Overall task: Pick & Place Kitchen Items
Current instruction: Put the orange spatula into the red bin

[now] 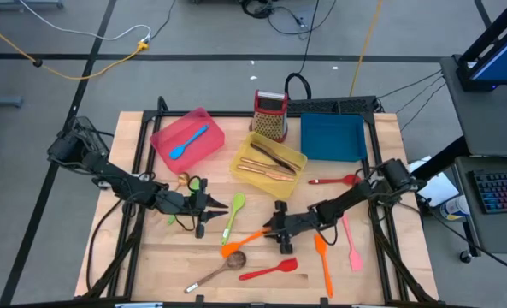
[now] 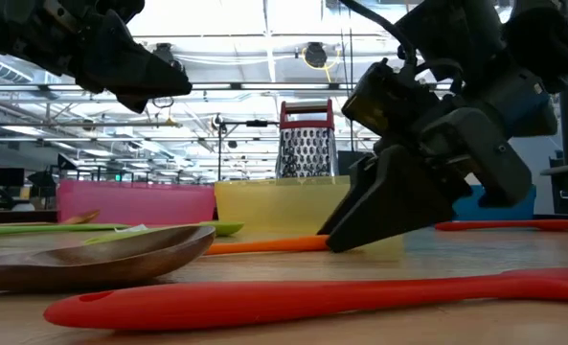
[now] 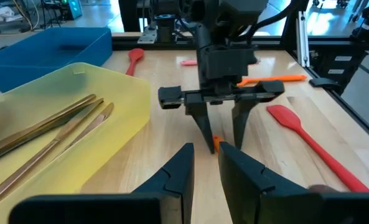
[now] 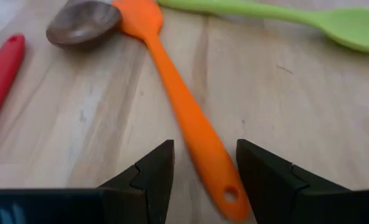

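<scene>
An orange spatula (image 1: 246,240) lies flat on the wooden table, its handle end (image 4: 224,186) toward the right arm. My right gripper (image 1: 276,228) is open and low over the table. Its two fingers stand on either side of that handle end; I cannot tell whether they touch it. My left gripper (image 1: 219,205) hovers above the table just left of a green spoon (image 1: 233,216). It is empty, with a narrow gap between its fingers, and faces the right gripper (image 3: 224,134). A brownish wooden spoon (image 1: 219,272) and a red spatula (image 1: 268,271) lie near the front edge.
At the back are a pink tray (image 1: 203,154) holding a blue spatula, a yellow tray (image 1: 240,167) with copper cutlery and a black knife, a blue tray (image 1: 332,137) and a box grater (image 1: 270,114). A red spoon (image 1: 334,180), a pink spatula (image 1: 350,244) and a second orange spatula (image 1: 323,261) lie at the right.
</scene>
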`<action>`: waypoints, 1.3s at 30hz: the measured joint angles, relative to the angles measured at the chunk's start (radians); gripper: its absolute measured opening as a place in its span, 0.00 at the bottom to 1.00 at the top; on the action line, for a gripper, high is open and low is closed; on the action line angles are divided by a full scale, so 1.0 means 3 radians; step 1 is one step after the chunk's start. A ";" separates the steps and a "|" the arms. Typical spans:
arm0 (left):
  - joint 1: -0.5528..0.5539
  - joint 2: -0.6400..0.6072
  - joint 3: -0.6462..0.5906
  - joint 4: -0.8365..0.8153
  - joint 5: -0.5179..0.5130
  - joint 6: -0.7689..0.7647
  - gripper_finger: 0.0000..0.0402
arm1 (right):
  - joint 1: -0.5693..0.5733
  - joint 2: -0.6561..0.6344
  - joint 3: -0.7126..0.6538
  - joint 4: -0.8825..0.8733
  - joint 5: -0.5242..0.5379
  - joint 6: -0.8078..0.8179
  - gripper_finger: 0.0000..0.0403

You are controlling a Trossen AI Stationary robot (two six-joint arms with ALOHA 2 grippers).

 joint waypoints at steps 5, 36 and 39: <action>0.0000 0.0000 -0.0001 -0.0056 0.0000 0.0000 0.19 | 0.0043 0.0100 0.0000 0.0178 0.0094 -0.0214 0.41; 0.0016 0.0374 0.0251 0.0184 0.0687 -0.0233 0.52 | 0.0099 0.0792 -0.0022 0.0707 0.0152 -0.0726 0.10; 0.0019 0.0609 0.0414 0.0088 0.0704 -0.0202 0.51 | 0.0097 0.0797 -0.0063 0.0833 0.0167 -0.0724 0.10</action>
